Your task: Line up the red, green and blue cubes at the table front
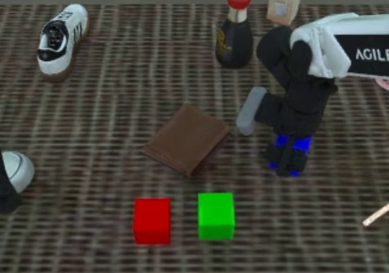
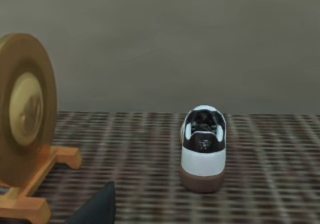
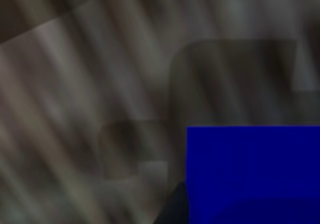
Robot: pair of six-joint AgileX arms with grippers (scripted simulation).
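The red cube (image 1: 152, 220) and the green cube (image 1: 216, 215) sit side by side near the table's (image 1: 91, 115) front edge, a small gap between them. Right of them and farther back, my right gripper (image 1: 289, 156) points down, shut on the blue cube (image 1: 281, 141), whose faces show between the dark fingers. In the right wrist view the blue cube (image 3: 250, 174) fills the corner close to the camera, above the table. My left gripper (image 1: 7, 194) is parked at the table's left edge; one dark fingertip (image 2: 100, 206) shows in its wrist view.
A flat brown pad (image 1: 188, 138) lies behind the two cubes. At the back stand a dark bottle with a red cap (image 1: 235, 33), an orange-white box (image 1: 284, 1) and a white shoe (image 1: 61, 37). A golden disc on a wooden stand (image 2: 25, 119) is near the left arm.
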